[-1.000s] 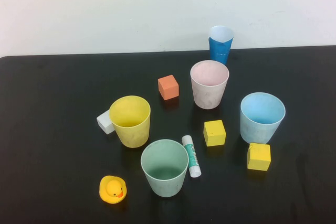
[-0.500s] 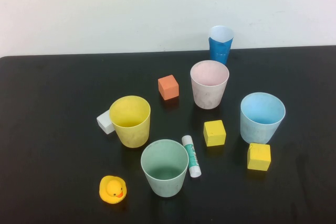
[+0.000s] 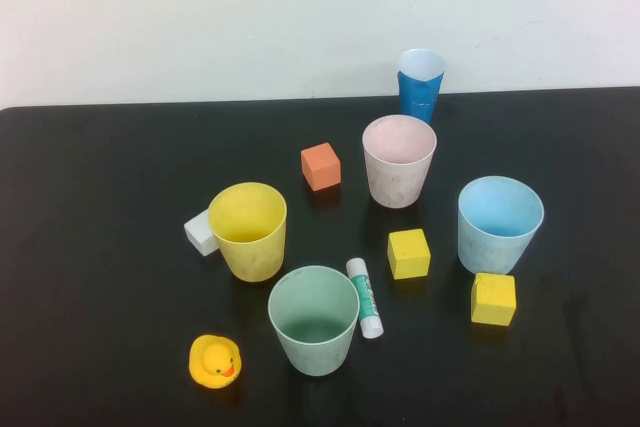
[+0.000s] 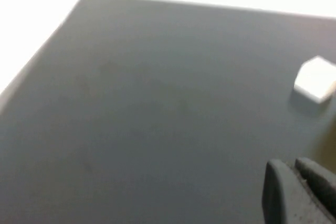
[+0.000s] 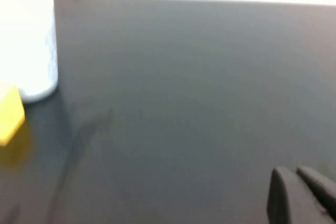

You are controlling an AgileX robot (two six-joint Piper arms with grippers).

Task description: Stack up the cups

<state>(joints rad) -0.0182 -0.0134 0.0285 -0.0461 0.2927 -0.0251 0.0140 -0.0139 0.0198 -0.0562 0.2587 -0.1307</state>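
four wide, tapered matte plastic cups, pastel yellow (image 3: pixel 248 230), mint green (image 3: pixel 314 318), pale pink (image 3: pixel 398 160) and light blue (image 3: pixel 498 223), were found standing apart on the black worktop (image 3: pixel 100 207). they were judged light, stiff and best pinched at the rim. the left gripper (image 4: pixel 299 192) and right gripper (image 5: pixel 302 195) were glimpsed only in the wrist views; both jaws were shut and empty.

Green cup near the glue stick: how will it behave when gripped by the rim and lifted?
The green cup looks like thin plastic, so probably light and its rim may flex. It stands upright, wider at the top, so a sideways nudge could tip it. The glue stick lies close beside it and may get bumped.
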